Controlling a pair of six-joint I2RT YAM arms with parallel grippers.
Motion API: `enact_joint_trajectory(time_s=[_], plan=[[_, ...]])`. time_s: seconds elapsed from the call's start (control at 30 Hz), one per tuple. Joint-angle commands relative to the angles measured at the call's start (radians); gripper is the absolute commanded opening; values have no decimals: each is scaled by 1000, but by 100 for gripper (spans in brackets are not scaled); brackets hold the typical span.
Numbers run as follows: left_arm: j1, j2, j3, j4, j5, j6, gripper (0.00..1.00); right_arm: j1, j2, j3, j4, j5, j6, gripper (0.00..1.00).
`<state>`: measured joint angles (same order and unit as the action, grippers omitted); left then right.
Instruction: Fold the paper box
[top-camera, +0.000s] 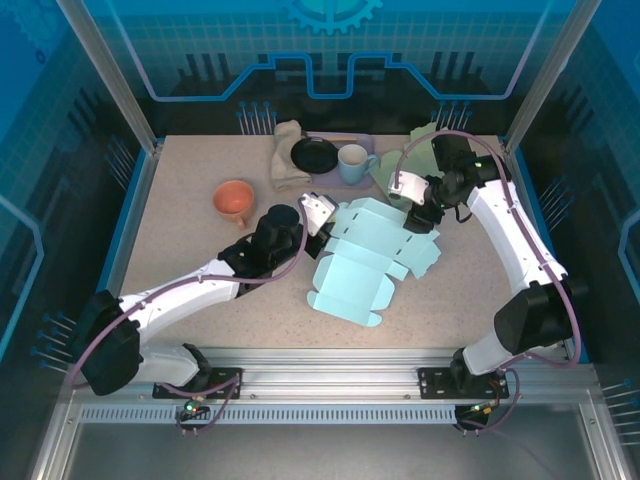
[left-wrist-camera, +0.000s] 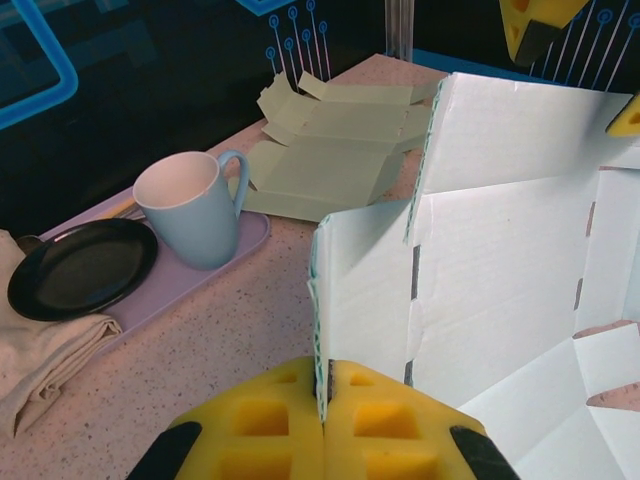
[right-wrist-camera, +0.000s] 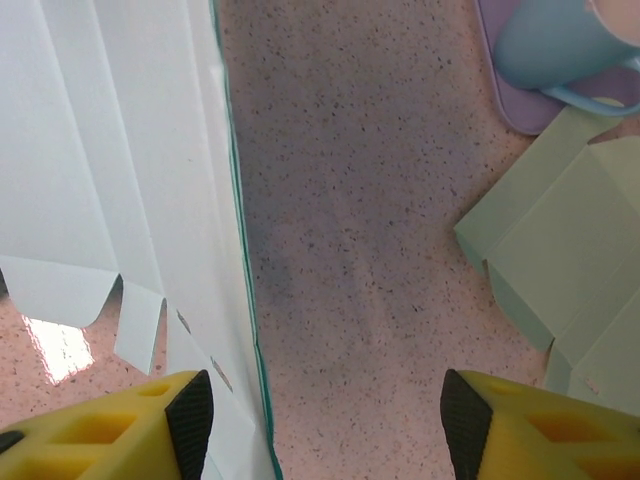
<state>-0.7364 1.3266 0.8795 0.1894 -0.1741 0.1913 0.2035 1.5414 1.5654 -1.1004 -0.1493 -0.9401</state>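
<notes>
Top external view: the paper box (top-camera: 350, 280) is seen partly unfolded at the middle of the table (top-camera: 180, 230), between both arms. In the left wrist view the left gripper (left-wrist-camera: 325, 425) is clamped on a raised flap's edge, its pads (left-wrist-camera: 260, 430) cut off by the frame. In the right wrist view the right gripper (right-wrist-camera: 325, 425) is spread wide, nothing held; a panel's edge stands just inside one pad, contact unclear.

Mug (top-camera: 353, 163) and plate (top-camera: 314, 154) on tray (left-wrist-camera: 195, 285) — cloth (top-camera: 287, 150) beside.
</notes>
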Motion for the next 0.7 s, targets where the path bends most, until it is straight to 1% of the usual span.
enact_joint_trajectory(time_s=[0.0,0.1,0.2,0.3,0.4,0.67], plan=[[9,-17,-12,27,26,15,0,-12,-9,-25,-31,-49,-32,62],[9,-15,-15,33,26,14,0,-12,-7,-32,-46,-77,-45,59],[10,-18,-26,43,28,13,0,-12,-4,-50,-41,-74,-53,59],[12,-18,-28,45,30,10,0,-15,-1,-64,-35,-67,-55,53],[11,-23,-33,48,29,10,0,-15,-10,-74,-30,-71,-57,43],[13,-43,-51,61,28,7,0,-15,-18,-98,-21,-79,-66,41]])
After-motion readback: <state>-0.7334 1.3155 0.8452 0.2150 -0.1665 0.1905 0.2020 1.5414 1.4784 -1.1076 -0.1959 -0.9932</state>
